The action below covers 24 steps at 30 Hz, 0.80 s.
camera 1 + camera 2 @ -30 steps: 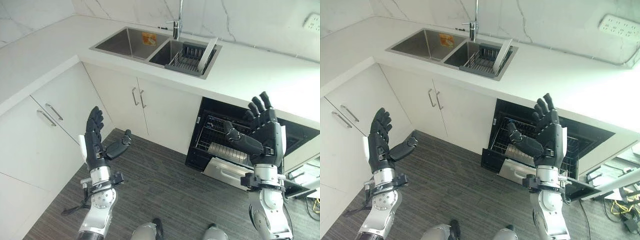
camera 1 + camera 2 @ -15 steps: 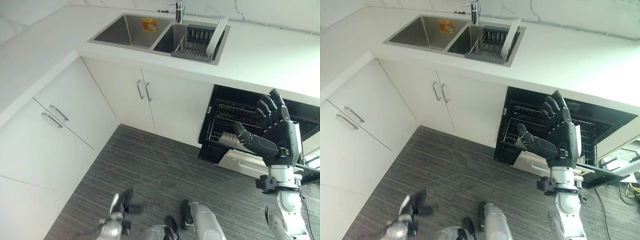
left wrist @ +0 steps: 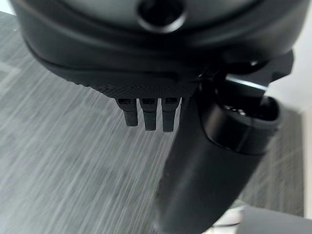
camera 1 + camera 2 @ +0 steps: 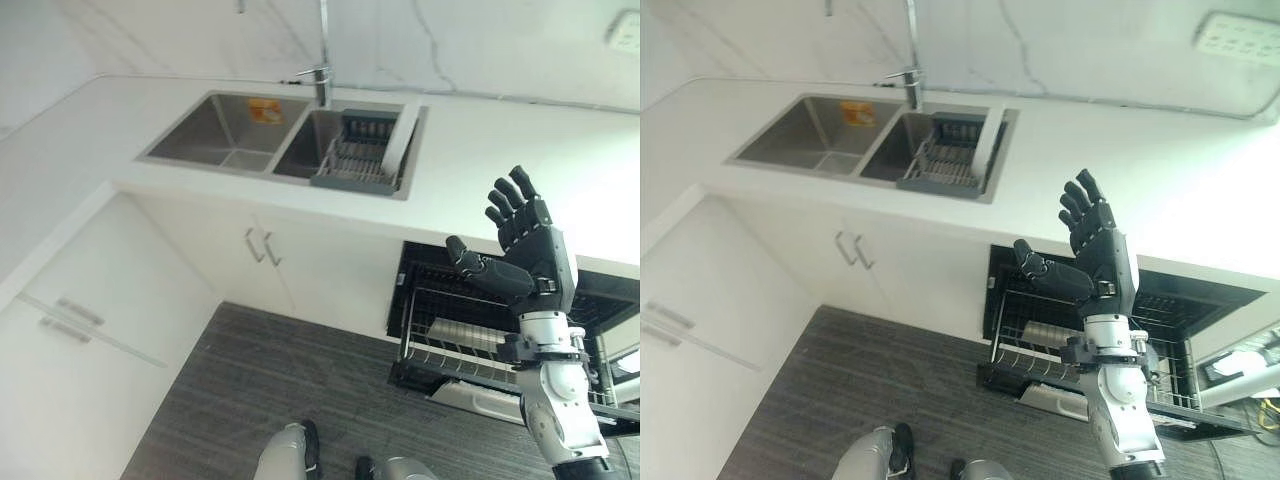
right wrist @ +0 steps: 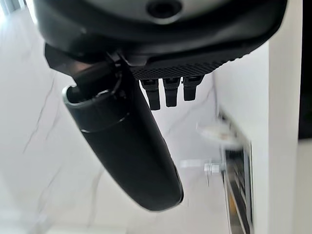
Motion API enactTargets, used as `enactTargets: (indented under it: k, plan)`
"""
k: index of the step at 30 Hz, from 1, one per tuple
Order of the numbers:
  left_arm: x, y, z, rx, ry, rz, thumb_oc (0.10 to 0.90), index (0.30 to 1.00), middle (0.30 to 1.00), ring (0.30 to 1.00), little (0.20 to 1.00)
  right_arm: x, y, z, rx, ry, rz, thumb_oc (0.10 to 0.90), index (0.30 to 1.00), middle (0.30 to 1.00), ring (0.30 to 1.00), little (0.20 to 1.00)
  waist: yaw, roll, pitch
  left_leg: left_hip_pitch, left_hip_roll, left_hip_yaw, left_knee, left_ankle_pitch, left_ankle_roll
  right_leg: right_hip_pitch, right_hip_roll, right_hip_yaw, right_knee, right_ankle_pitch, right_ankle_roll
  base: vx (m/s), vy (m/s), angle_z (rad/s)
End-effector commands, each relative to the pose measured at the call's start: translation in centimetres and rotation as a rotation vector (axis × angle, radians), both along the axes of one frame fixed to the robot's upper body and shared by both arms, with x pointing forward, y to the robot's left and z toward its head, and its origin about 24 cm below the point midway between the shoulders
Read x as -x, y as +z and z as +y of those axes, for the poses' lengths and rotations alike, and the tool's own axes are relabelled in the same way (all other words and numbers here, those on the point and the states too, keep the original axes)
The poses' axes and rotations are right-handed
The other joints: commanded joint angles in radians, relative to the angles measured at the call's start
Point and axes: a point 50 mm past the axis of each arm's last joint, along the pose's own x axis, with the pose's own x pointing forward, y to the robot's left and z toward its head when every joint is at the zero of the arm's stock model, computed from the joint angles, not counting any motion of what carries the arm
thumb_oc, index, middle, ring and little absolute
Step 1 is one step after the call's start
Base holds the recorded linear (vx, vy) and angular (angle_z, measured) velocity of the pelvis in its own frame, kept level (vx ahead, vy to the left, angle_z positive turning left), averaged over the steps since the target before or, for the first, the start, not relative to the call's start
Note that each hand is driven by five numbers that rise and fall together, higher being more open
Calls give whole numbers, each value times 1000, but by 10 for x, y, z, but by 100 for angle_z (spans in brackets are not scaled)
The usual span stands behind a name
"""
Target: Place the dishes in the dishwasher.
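Observation:
A white plate (image 4: 401,138) leans upright against the side of a dark dish rack (image 4: 352,160) in the right basin of the steel sink (image 4: 228,128). Below the counter the dishwasher (image 4: 600,290) stands open with its wire rack (image 4: 455,345) pulled out; something silvery lies in the rack. My right hand (image 4: 527,248) is raised in front of the dishwasher, open, fingers spread and pointing up, holding nothing. It is well to the right of the sink. My left hand (image 3: 146,109) hangs over the grey floor, open and empty.
A tall tap (image 4: 322,60) rises behind the sink. The white counter (image 4: 500,140) runs left and right, with white cabinet doors (image 4: 250,270) below it. The lowered dishwasher door (image 4: 1200,415) juts out over the grey striped floor (image 4: 250,390).
The camera has tilted up, so the counter and wall show more. My left hand has dropped low and left the eye views. My right hand stays raised and open.

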Motion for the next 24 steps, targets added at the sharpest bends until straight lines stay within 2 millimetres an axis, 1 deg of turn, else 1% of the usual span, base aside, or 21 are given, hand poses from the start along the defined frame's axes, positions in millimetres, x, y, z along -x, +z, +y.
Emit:
enactTargets:
  k: [1,2,3,5,7,10,13,14,16,20,24]
  plan:
    - [-2,-2,-11,41,-7,14,800,900,900,900,900,0,61,13,83,56,-293,800,900,900,900,900,25,63,-6,-36,76,-15,169,61,-29,-15,19,-33,44,-35,143,284,205,-130]
    - [-1,-3,-12,60,-21,20,800,900,900,900,900,0,62,15,87,59,-294,800,900,900,900,900,23,67,-4,-47,82,-10,169,66,-28,-7,16,-27,44,-39,143,226,208,-96]
    - [-2,-3,-12,81,-37,21,800,900,900,900,900,1,65,15,91,61,-295,800,900,900,900,900,18,70,-8,-43,90,19,169,37,-21,2,9,-35,44,-49,148,186,199,-56]
    - [0,-4,-16,110,-34,35,800,900,900,900,900,1,66,13,95,67,-297,800,900,900,900,900,12,78,-14,-35,92,33,169,23,-15,14,-5,-39,44,-54,156,204,226,-63]
    - [1,-4,-18,126,-40,50,800,900,900,900,900,2,67,10,89,67,-302,800,900,900,900,900,8,84,-21,-16,83,28,169,1,-6,21,-20,-36,44,-55,167,227,212,-82]
    - [-2,-4,-15,122,-83,49,800,900,900,900,900,3,69,6,87,49,-303,800,900,900,900,900,-5,92,-32,28,62,23,169,-50,17,14,-42,-42,44,-48,180,184,196,-51]
    - [-4,-3,-11,135,-101,57,800,900,900,900,900,3,71,3,67,37,-303,800,900,900,900,900,-29,106,-41,73,41,7,169,-104,44,-36,-69,-61,44,-19,194,116,224,-12]
    - [-3,-3,-10,140,-105,71,800,900,900,900,900,5,71,0,64,28,-310,800,900,900,900,900,-41,107,-47,86,23,-1,169,-129,62,-72,-83,-62,44,4,207,76,247,1]
    - [0,-3,-11,168,-100,89,800,900,900,900,900,6,70,-1,54,35,-307,800,900,900,900,900,-45,103,-54,97,9,-1,169,-148,78,-103,-98,-59,44,25,221,40,166,-23]
    - [0,-4,-13,181,-95,87,800,900,900,900,900,5,70,1,42,44,-311,800,900,900,900,900,-40,96,-63,107,3,23,169,-170,92,-128,-123,-81,44,53,241,9,102,-60]
    - [4,-4,-12,173,-93,97,800,900,900,900,900,5,68,2,23,51,-295,800,900,900,900,900,-36,89,-67,123,-1,51,169,-188,104,-140,-136,-106,44,79,251,0,85,-38]
